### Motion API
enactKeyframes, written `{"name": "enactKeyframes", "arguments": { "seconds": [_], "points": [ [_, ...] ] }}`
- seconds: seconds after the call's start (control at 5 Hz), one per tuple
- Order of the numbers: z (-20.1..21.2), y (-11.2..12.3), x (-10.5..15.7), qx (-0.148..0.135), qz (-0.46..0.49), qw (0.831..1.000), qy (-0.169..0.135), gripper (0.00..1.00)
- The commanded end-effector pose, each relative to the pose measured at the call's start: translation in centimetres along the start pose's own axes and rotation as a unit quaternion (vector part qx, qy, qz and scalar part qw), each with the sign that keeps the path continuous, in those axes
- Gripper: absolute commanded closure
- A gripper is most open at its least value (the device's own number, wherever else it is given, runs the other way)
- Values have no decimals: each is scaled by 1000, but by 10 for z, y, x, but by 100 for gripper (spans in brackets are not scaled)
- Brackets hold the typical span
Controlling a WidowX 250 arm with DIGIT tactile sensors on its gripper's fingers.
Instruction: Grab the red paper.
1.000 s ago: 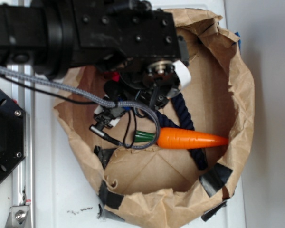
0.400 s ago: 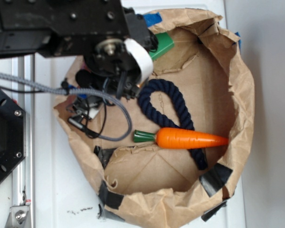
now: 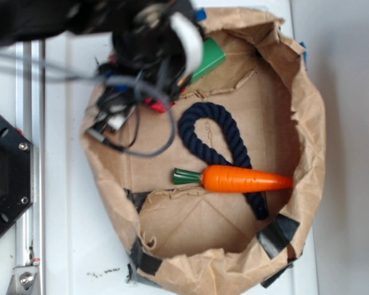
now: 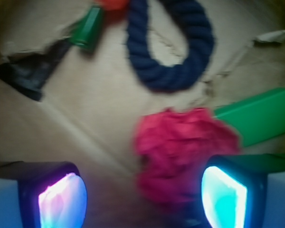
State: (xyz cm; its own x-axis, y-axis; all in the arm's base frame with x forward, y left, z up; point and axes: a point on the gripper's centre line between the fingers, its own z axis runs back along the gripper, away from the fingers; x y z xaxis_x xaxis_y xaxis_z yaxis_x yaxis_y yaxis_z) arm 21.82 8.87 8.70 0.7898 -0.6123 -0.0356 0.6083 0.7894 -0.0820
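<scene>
Arm hung blurred over paper bag's upper-left; gripper pads spread apart, red paper between them, nearer right pad; rope, carrot, green block also inside bag.

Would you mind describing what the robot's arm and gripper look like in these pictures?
In the exterior view the arm is black and blocky, blurred, with a white band near the wrist. A grey braided cable and thinner black wires loop beneath it. In the wrist view the gripper has dark-framed jaws with glowing pads, pink-violet on one and cyan on the other.
</scene>
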Motion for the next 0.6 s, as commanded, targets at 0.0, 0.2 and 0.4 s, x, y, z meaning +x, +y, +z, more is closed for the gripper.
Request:
{"name": "enactKeyframes", "arguments": {
  "seconds": [0.0,0.2,0.4],
  "points": [
    [18,40,-3,23,-1,999,-24,0],
    [12,48,-3,39,-4,998,-51,0],
    [-4,44,2,31,-6,998,-50,0]
  ]
}}
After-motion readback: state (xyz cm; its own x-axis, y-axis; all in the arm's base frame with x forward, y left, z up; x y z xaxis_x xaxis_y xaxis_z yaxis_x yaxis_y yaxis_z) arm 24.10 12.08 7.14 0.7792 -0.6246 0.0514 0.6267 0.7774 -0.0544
